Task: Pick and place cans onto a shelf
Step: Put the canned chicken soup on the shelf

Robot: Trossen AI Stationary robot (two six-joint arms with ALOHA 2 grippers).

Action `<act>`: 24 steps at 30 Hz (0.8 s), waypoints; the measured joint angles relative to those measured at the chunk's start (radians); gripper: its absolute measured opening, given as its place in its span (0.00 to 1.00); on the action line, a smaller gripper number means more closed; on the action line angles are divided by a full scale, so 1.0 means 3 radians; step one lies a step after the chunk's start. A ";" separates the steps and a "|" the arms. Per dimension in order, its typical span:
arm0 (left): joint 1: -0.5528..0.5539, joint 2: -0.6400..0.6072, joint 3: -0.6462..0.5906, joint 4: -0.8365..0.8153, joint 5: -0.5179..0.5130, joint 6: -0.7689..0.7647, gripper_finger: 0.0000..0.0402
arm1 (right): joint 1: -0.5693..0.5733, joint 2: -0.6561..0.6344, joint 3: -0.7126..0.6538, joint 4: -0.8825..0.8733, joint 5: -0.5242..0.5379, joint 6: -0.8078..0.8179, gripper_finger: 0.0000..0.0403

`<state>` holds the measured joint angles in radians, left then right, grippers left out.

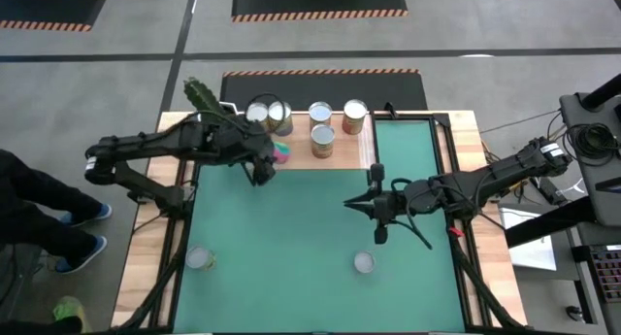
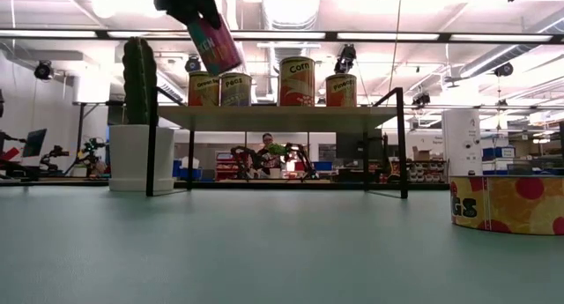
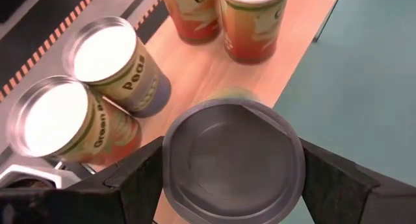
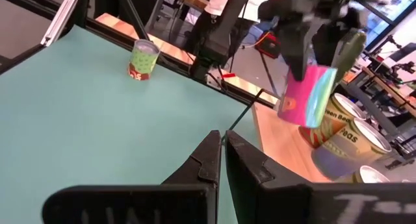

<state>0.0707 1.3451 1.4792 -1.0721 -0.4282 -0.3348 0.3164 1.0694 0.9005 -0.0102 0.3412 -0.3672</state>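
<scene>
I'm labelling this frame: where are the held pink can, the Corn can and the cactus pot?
pink can (image 2: 214, 45), low view, on its label.
Corn can (image 2: 297, 82), low view, on its label.
cactus pot (image 2: 129, 157), low view, on its white wall.

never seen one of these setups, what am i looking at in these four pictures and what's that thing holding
It is a robot with two dark arms at a green table. One picture looks down from above, one looks level across the tabletop, and two come from cameras on the arms' wrists. The left gripper holds a pink can in the air at the edge of the wooden shelf, where five cans already stand. In the left wrist picture you look down on that can's top between the fingers. The right gripper is shut and empty, waiting over the middle of the table. Two more cans stand on the table, and a cactus stands beside the shelf.
</scene>
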 joint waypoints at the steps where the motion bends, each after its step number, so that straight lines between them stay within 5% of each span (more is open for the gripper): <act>1: 0.0018 0.0041 0.0000 0.0008 0.0000 0.0044 0.70 | 0.0000 -0.0030 -0.0022 -0.0002 0.0000 0.0003 0.03; 24: 0.0364 0.0584 0.0000 0.0174 0.0001 0.0440 0.71 | 0.0000 -0.0244 -0.0171 0.0005 0.0000 0.0118 0.03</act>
<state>0.1798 1.5204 1.4792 -1.0199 -0.4278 -0.2028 0.3164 0.9962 0.8494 -0.0086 0.3412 -0.3317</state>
